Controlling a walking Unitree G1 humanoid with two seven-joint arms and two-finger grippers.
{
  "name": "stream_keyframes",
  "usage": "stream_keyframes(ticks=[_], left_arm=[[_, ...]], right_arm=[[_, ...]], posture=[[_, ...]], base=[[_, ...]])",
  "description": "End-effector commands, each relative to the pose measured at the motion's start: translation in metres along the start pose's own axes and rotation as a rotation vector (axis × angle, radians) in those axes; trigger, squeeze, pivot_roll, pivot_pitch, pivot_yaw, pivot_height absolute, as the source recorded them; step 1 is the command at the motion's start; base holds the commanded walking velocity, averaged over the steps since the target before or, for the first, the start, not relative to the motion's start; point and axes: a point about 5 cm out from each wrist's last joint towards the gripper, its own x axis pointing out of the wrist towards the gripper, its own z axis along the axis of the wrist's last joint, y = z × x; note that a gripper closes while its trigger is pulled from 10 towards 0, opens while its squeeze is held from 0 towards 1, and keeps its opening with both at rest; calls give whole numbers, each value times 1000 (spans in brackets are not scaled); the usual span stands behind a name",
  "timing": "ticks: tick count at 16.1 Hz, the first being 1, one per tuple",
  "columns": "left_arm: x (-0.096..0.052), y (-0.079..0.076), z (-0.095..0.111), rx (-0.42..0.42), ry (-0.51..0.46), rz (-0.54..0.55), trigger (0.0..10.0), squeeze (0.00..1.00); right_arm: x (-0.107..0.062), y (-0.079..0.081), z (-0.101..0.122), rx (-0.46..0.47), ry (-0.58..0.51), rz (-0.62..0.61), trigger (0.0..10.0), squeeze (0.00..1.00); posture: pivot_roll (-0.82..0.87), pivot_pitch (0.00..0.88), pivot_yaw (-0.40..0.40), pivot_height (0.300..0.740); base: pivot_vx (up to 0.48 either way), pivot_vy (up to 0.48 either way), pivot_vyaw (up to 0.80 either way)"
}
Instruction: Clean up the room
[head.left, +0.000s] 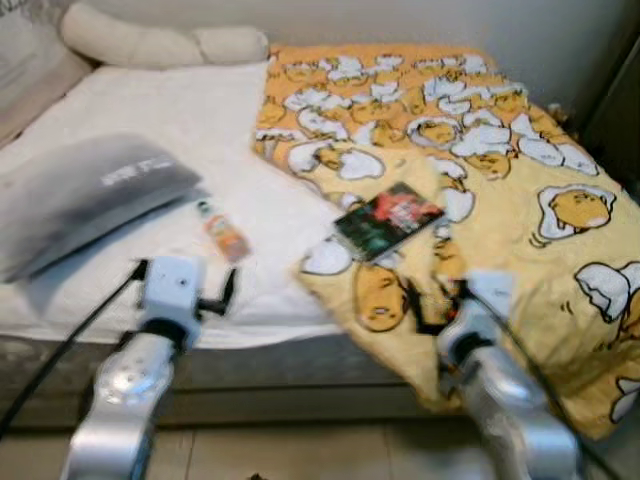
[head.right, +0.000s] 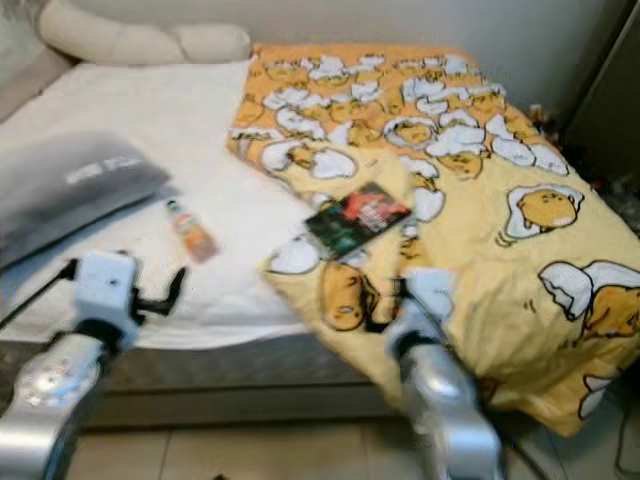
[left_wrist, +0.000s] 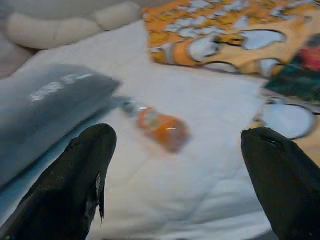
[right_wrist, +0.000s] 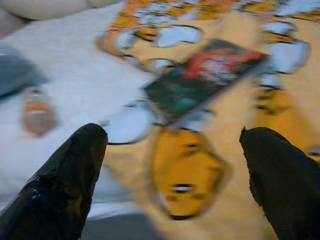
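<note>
At the bed's (head.left: 250, 320) near edge, both pincers, left (left_wrist: 177, 165) and right (right_wrist: 172, 170), gape wide and empty; left should straddle the small orange plastic bottle (head.left: 222, 231) crosswise; the dark paperback book (head.left: 388, 220) lies beyond the right.

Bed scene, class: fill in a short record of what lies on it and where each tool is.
surface: bed, white sheet
bottle: orange bottle, lying flat beside the grey pillow
book: dark book, resting on the yellow blanket
left tool: left tool, open, facing the bottle
right tool: right tool, open, facing the book
</note>
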Motion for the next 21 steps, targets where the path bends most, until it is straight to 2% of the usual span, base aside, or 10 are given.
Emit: stream_keyframes(ticks=[1, 8, 11, 16, 21], left_arm=[[2, -4, 4, 3, -10, -20, 10000, 0], [2, -5, 4, -14, -17, -28, 10000, 0], [2, -6, 6, -52, -24, -27, 10000, 0], [2, -8, 5, -51, -26, -30, 10000, 0], [2, -8, 4, -69, -28, -15, 10000, 0]], right_arm=[[-2, -8, 6, -10, -27, -26, 10000, 0], [-3, -7, 7, -4, -33, -19, 10000, 0], [-3, -7, 8, -2, -35, -14, 10000, 0], [-3, -8, 11, -32, -38, 4, 10000, 0], [2, -9, 15, -55, -45, 18, 10000, 0]], posture=[[35, 0, 34, 740], [35, 0, 34, 740], [36, 0, 31, 740], [41, 0, 20, 740], [50, 0, 3, 740]], base=[[0, 442, 0], [0, 434, 0], [0, 0, 0], [0, 0, 0], [320, 0, 0]])
